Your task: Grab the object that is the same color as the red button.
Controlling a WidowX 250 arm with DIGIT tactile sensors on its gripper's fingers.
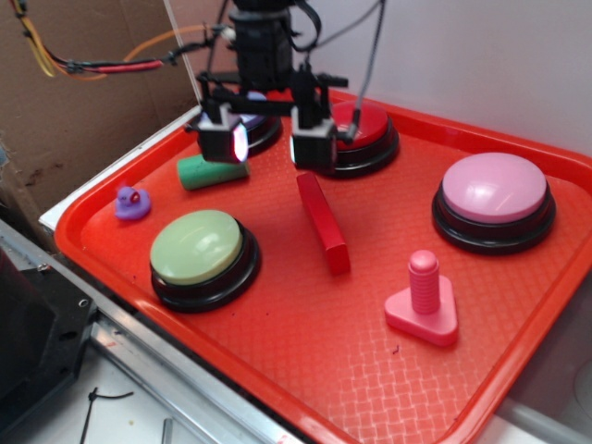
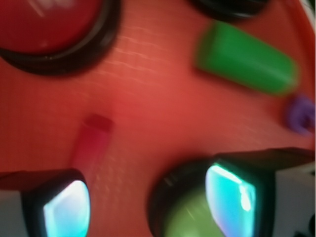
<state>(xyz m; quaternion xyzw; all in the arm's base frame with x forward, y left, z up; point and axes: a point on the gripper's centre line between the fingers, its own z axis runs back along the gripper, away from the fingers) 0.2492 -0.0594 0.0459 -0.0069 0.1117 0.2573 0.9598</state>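
Note:
The red bar (image 1: 323, 223) lies flat near the middle of the red tray (image 1: 305, 370), running from far left to near right. In the wrist view the red bar (image 2: 91, 142) shows blurred at lower left, beside the left fingertip (image 2: 64, 210). The red button (image 1: 363, 125) sits at the tray's far side, partly behind the right finger; the wrist view shows the red button (image 2: 47, 24) at top left. My gripper (image 1: 270, 146) hovers open above the tray, between the bar and the light green button, with nothing between its fingers. Seen from the wrist, the gripper (image 2: 148, 205) stands wide apart.
A green cylinder (image 1: 212, 172) lies toward the tray's left side. A light green button (image 1: 197, 248), a pink button (image 1: 494, 192), a pink peg on a triangular base (image 1: 424, 301) and a small purple duck (image 1: 132, 203) also sit on the tray. Cardboard stands at the far left.

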